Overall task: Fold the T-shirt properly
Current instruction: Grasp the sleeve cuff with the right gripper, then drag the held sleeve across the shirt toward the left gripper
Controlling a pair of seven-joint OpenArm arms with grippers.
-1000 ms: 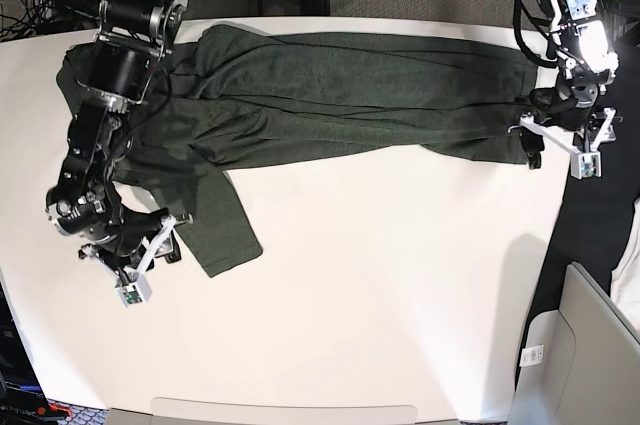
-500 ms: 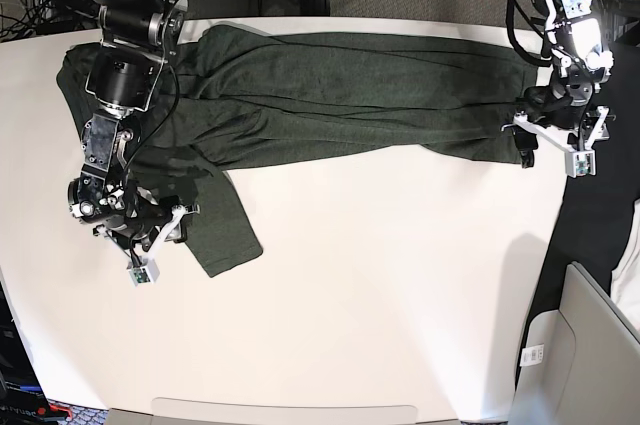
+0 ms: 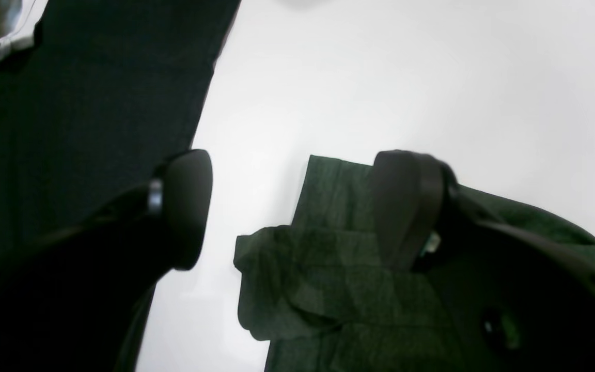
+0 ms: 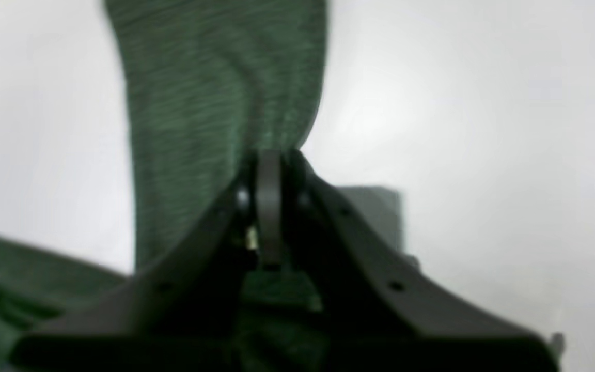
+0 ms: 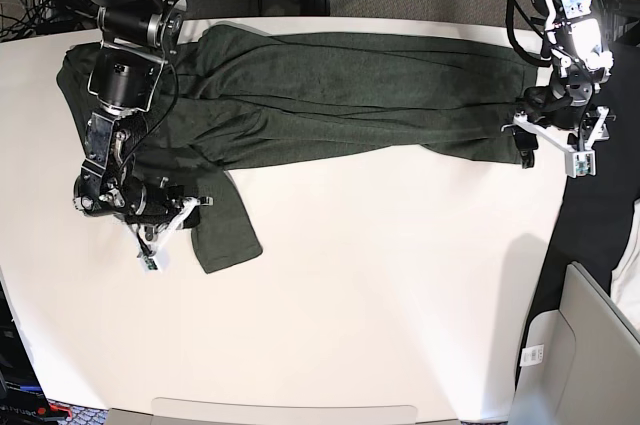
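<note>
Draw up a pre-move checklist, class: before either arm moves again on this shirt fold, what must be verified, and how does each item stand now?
1. Right gripper shut on the T-shirt sleeve: ok, jaws closed with fabric pinched.
2. Left gripper gripping the hem: not ok, jaws stand open, one finger over fabric, the other over bare table.
3. Shirt wholly on the table: ok.
4. Body lying flat: not ok, wrinkled and bunched.
5. Sleeve free to lift: cannot tell.

Right end effector (image 4: 269, 170) now clamped on sleeve (image 4: 215, 103)
</note>
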